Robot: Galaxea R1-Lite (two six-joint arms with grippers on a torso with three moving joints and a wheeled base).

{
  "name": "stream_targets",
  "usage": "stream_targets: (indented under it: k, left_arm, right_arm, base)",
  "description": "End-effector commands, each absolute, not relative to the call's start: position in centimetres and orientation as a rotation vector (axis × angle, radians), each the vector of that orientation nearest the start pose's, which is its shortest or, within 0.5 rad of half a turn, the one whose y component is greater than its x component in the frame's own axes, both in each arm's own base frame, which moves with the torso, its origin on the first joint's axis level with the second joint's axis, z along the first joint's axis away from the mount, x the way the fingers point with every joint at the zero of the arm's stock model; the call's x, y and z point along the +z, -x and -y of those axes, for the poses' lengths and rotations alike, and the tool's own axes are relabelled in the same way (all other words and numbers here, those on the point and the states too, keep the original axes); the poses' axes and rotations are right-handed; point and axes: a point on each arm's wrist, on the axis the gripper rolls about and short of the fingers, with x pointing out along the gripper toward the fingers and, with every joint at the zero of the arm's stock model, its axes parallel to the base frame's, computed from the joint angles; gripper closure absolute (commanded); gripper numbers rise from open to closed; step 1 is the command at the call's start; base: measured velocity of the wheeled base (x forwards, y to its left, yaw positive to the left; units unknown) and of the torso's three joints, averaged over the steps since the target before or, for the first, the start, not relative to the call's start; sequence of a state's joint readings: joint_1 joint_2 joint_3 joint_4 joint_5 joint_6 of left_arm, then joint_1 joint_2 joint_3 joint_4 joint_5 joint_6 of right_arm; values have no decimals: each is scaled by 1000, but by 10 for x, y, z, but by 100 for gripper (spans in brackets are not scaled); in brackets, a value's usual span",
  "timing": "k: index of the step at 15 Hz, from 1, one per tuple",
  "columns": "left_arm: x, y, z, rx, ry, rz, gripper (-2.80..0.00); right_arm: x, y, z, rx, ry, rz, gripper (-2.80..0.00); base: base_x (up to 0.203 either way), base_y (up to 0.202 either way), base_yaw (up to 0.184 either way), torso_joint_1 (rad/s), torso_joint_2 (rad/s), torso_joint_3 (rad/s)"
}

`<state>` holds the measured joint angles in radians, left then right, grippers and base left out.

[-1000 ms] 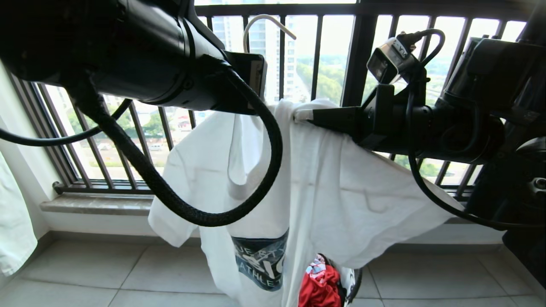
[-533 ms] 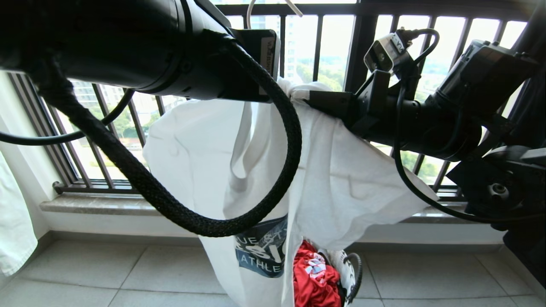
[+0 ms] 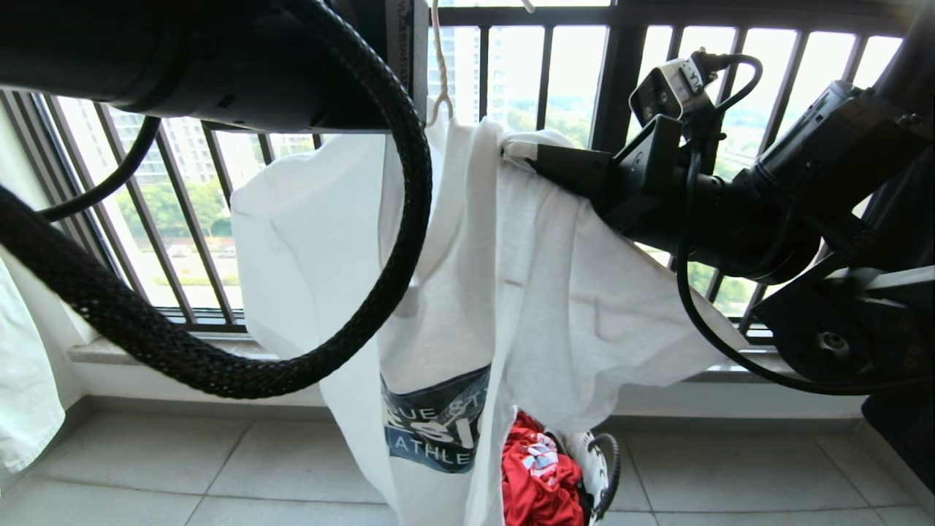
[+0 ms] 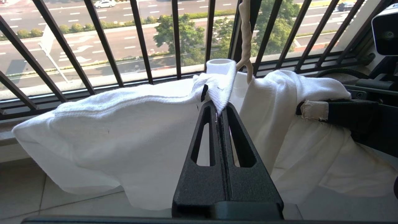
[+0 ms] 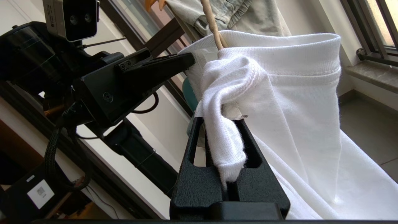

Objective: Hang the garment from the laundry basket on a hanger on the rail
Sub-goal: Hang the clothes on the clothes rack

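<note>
Head view: black railing (image 3: 548, 73) behind work area; left arm's braided cable (image 3: 394, 219) looped across garment (image 3: 540, 292). Red cloth (image 3: 537, 475) seen in laundry basket (image 3: 603, 475) on tiled floor. Garment white, creased, blue chest graphic low; draped on hanger (image 4: 245, 37), suspended between grippers. Left gripper (image 4: 217, 109) clamped on collar fold. Right gripper (image 5: 225, 124) clamped on bunched fabric.

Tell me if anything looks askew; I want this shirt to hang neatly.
Yes. The T-shirt hangs lopsided on the wire hanger: its collar is bunched and twisted where the right gripper pinches it, and the left gripper pinches another fold by the hanger's neck. The chest print sits creased, half hidden.
</note>
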<state>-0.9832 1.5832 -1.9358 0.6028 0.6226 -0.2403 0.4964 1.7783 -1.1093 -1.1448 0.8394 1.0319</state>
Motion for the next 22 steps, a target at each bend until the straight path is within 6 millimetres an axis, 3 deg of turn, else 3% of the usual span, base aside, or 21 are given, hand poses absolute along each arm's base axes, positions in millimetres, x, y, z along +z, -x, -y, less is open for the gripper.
stream_targets:
  k: [1,19,20,22]
  left_arm:
    - [407,-141,189,-332,75,-221,0]
    - [400,-147,199,-335,68,-218,0]
    - [401,-147,198,-336,65,-216,-280]
    - [400,-147,198,-335,62,-218,-280]
  right_arm:
    - [288,-274,-168,1438,-769,-215,0]
    - [288,-273,-167,1448,-793,-221,0]
    - [288,-273,-167,1446,-809,-233,0]
    - [290,-273,-167,1452,-819,-228,0]
  base:
    - [0,0,0,0,0,0]
    - [0,0,0,0,0,0]
    - [0,0,0,0,0,0]
    - [0,0,0,0,0,0]
